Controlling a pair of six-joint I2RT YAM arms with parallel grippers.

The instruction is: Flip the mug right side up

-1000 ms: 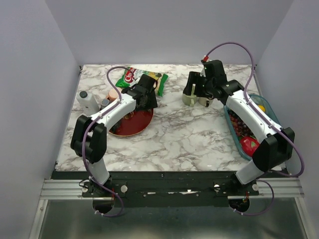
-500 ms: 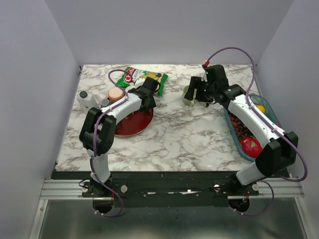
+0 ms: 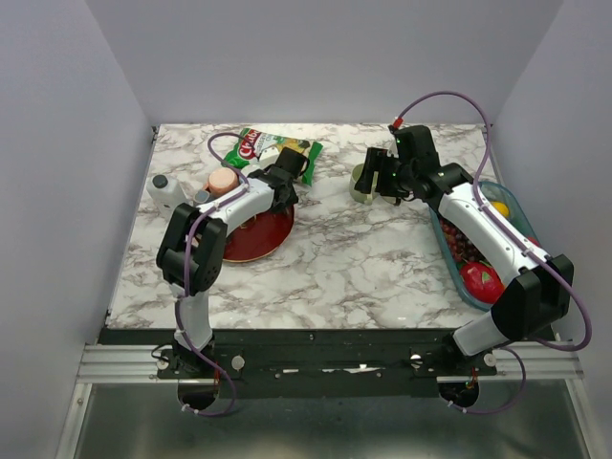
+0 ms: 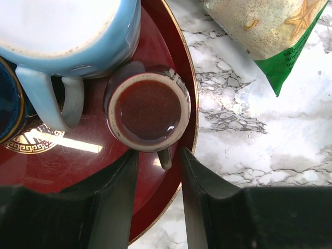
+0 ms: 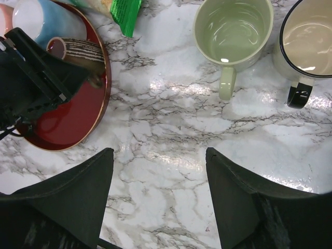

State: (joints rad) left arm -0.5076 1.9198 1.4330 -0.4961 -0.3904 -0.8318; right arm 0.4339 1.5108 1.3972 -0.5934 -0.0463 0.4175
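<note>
Desk (image 3: pixel 354 258), white with grey marble veins, fills the middle of the overhead view. At its right edge sits a long teal tray (image 3: pixel 512 199) of fruit, partly under the right arm. Left of centre lies a round red plate (image 3: pixel 258 241), and above it, toward the upper middle, a green snack bag (image 3: pixel 273 150).

In the left wrist view, a light blue mug (image 4: pixel 78 31) on the plate takes the upper left corner, its handle pointing down the frame. Just beside it, near the centre and close to the plate's right rim, stands the small brown mug (image 4: pixel 148 111). A pale ring around a flat-looking brown disc faces the camera, and I cannot tell whether that is mouth or foot. Its handle (image 4: pixel 165 158) points down the frame, toward the left tool (image 4: pixel 158 161). That tool's two dark fingers stand apart on either side of the handle, with a sliver of plate showing between each finger and it, so nothing is gripped.

In the right wrist view, a pale green mug (image 5: pixel 233 28) at upper centre and a cream mug with a black rim (image 5: pixel 308 36) in the upper right corner stand mouth-up on the desk. They are near each other but apart, handles toward the bottom. The right tool (image 5: pixel 159 155) hangs over bare marble at lower middle, fingers spread wide and empty.
</note>
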